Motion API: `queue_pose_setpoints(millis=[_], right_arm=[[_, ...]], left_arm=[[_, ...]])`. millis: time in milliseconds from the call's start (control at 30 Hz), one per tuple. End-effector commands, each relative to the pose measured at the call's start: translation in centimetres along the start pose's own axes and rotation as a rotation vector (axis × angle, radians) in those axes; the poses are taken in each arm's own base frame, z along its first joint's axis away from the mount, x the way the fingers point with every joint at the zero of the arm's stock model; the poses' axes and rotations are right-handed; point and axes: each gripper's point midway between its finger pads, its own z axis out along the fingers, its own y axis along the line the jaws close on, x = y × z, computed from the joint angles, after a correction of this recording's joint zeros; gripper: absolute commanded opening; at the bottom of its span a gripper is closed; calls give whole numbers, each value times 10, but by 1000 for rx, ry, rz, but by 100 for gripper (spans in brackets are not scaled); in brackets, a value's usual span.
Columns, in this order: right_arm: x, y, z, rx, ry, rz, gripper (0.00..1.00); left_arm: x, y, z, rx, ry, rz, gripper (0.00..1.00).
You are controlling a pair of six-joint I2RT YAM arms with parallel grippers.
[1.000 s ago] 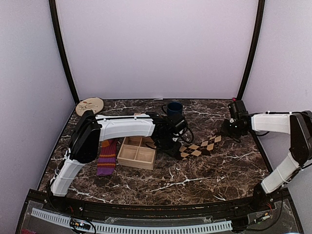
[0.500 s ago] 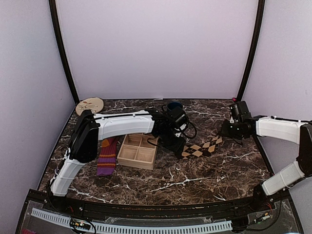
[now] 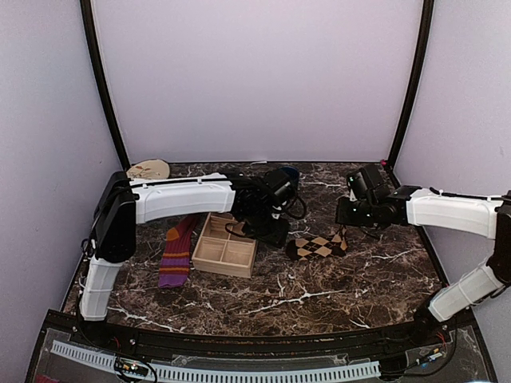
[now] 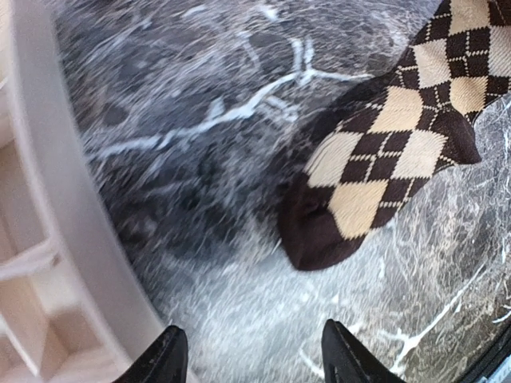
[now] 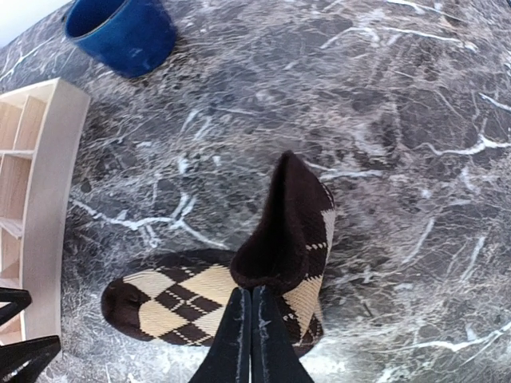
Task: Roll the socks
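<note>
The dark brown argyle sock lies right of centre, its toe flat on the marble. Its cuff end is lifted and folded back over the body. My right gripper is shut on that cuff edge, seen from above as the right gripper at the sock's right end. My left gripper is open with nothing between its fingers, just short of the toe; from above the left gripper sits left of the sock. The purple striped sock lies flat at the left.
A wooden divided box stands between the two socks, close to my left fingers, and the wooden box fills the left of that wrist view. A blue mug stands behind. A round plate sits at the back left corner.
My left gripper opened a little further and rose, staying near the argyle sock's toe. My right gripper moved left with the cuff, folding the sock shorter.
</note>
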Motion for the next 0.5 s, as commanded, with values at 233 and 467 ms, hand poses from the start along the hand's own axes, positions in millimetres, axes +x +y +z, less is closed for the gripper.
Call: queue_pose_setpoints(millis=[233, 467], right_arm=[[22, 64, -1, -15, 11, -73, 0], [48, 109, 4, -28, 44, -148, 0]], left_arm=[[2, 32, -67, 14, -109, -202, 60], [6, 38, -71, 16, -114, -209, 60]])
